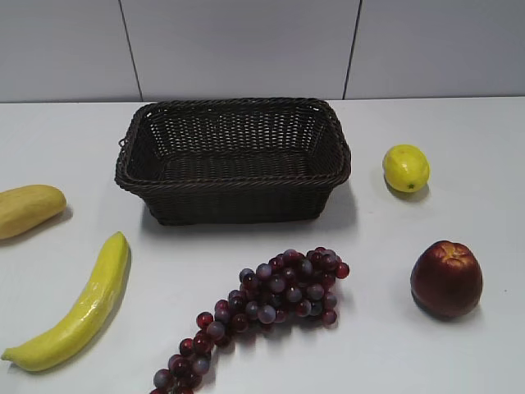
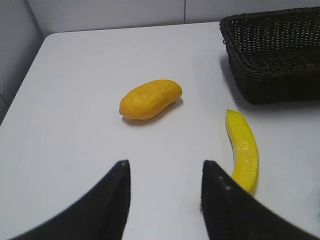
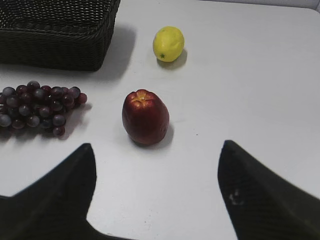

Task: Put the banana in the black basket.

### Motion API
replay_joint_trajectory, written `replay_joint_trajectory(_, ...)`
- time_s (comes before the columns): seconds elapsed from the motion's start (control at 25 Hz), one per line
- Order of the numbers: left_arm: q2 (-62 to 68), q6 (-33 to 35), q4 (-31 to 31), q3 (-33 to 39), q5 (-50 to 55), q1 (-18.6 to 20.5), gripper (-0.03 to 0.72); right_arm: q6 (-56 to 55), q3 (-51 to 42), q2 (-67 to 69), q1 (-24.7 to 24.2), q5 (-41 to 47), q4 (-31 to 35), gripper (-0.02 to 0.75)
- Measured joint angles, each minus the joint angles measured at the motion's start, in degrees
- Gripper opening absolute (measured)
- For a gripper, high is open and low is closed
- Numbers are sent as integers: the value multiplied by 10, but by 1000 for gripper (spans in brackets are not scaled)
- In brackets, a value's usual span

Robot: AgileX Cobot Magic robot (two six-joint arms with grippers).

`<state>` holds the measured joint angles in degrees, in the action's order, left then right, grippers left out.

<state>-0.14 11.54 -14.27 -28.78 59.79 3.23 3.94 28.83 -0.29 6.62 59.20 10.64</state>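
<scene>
The banana lies flat on the white table in the lower left of the exterior view, running from a tip near the bottom-left corner up and to the right, apart from the black basket that fills the upper middle of that frame. The basket looks empty. A duller yellow-orange fruit sits at the left edge above the banana, a bunch of grapes lies at lower centre, and a lemon and a red apple are on the right.

In the left wrist view the left gripper hangs above bare table with its fingers spread and nothing between them; the banana shows at lower right of that frame, its lower part hidden behind the right-hand finger. The right gripper is likewise spread wide and empty over the table, with the apple in the middle of its frame.

By my reading the task is at its very start: nothing is grasped, and the step in hand is the approach. The next move seems to belong to the left arm, which would need to shift toward the right of its own view to centre over the banana, turn the fingers across its slim body, then descend and close.
</scene>
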Motion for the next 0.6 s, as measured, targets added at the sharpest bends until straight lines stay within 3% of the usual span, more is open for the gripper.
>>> replay_joint_trajectory(0.6, -2, 0, 0, 0, 0, 0, 434, 0, 0, 0, 0, 0, 0, 571)
